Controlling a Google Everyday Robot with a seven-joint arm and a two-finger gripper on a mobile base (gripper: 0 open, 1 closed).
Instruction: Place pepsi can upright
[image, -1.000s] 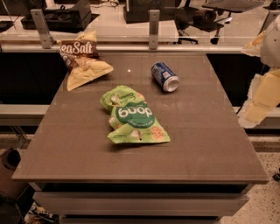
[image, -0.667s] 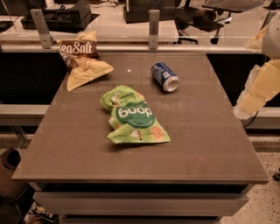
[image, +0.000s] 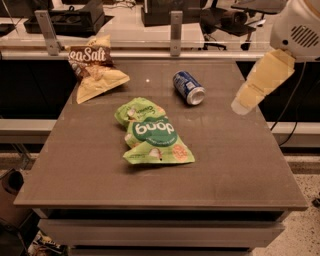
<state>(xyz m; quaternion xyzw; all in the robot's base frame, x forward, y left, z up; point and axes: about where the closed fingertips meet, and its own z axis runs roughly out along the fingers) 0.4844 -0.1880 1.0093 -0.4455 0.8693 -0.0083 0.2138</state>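
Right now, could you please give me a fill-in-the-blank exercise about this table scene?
The pepsi can lies on its ____ on the table.
In the camera view, the gripper hangs to the can's ____, apart from it.
The snack bags at the table's middle are ____.
The bag at the back left reads Sea ____.
Missing words: side; right; green; Salt.

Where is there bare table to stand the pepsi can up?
Bare: the right side of the table, from the pepsi can to the near edge, near the gripper; also the whole near strip. Crowded: centre-left, with the green bags and sea salt bag.
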